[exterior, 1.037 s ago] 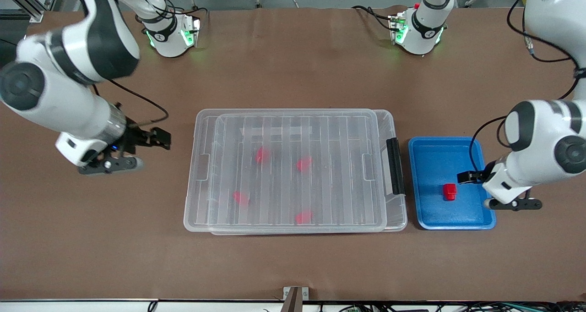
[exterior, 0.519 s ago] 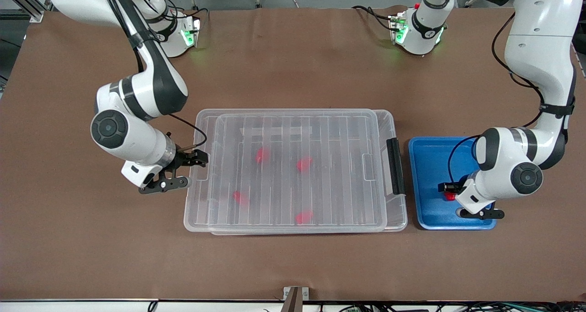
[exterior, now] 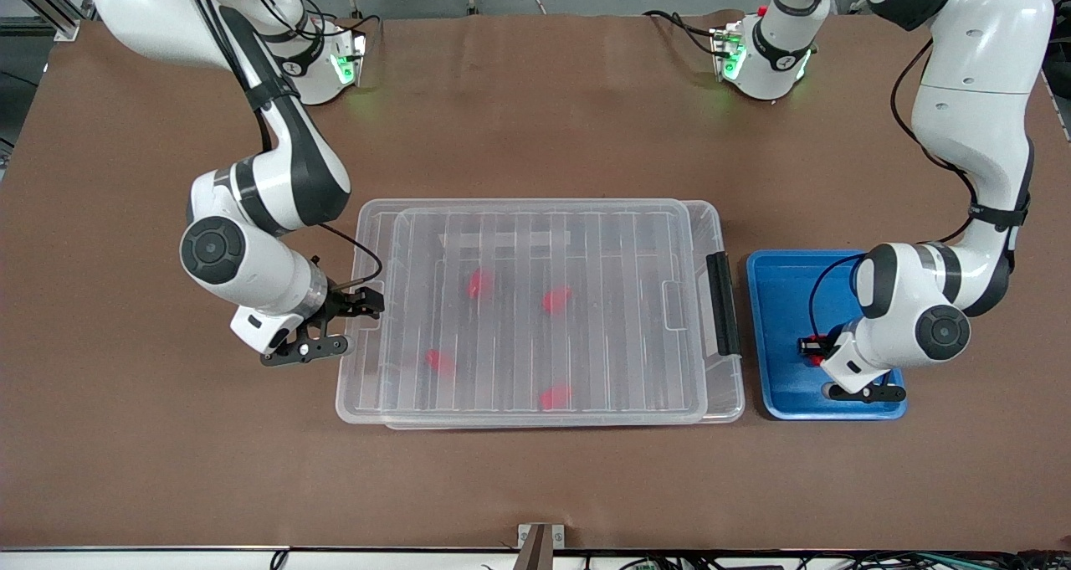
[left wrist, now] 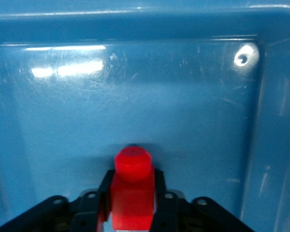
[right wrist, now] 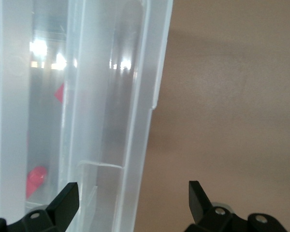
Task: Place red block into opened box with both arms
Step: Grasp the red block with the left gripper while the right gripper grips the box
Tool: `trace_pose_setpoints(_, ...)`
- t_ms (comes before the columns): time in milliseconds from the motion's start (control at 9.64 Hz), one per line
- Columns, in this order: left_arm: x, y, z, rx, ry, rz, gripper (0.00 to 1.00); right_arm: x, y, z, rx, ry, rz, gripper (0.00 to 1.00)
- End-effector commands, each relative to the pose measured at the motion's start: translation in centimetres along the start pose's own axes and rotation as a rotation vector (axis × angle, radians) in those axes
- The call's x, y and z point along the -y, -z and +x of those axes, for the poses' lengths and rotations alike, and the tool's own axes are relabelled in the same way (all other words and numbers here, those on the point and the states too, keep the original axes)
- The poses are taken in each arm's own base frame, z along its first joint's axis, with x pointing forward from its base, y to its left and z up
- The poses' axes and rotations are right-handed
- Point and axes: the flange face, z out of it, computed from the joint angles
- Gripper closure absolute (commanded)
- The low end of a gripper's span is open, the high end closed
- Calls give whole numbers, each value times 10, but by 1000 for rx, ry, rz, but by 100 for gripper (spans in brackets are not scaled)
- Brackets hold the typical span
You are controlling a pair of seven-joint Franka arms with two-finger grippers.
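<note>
The red block stands on the blue tray, and my left gripper is shut on it, one finger on each side. From the front, that left gripper is low over the tray, with only a sliver of the red block showing. The clear box lies mid-table with its ribbed lid resting on top. My right gripper is open at the box's short end toward the right arm's end of the table. Seen from the right wrist, the right gripper straddles the box's rim.
Several red blocks lie inside the box under the lid. A black latch sits on the box's short end beside the blue tray. Bare brown table surrounds both.
My left gripper came down over the tray and shut on the red block. My right arm swung in from the table's end to the box's short end, fingers still open.
</note>
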Motion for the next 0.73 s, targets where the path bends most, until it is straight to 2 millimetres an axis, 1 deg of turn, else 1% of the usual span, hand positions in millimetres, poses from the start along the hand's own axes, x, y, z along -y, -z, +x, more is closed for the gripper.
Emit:
trace_pose_setpoints(0, -1, -5, 2, -4, -1, 12, 93, -9, -4, 1, -19, 8, -38, 0)
trace_pose_setpoints(104, -4, 22, 2, -33, -6, 18, 99, -12, -4, 2, -19, 12, -40, 0)
trace_pose_setpoints(207, -8, 53, 1, -52, -11, 22, 99, -14, -4, 2, -20, 18, -49, 0)
trace_pose_setpoints(311, -15, 81, -5, -41, -13, 23, 99, -17, -4, 2, -19, 34, -77, 0)
trace_pose_setpoints(415, -37, 113, -12, -46, -21, 16, 99, -28, -4, 3, -17, 30, -95, 0)
trace_pose_setpoints(519, -58, 137, -20, -38, -9, 11, 99, -37, -3, 3, -11, 31, -100, 0)
trace_pose_setpoints(622, -84, 155, -28, -32, -1, 2, 99, -48, -3, 3, 2, 52, -102, 0)
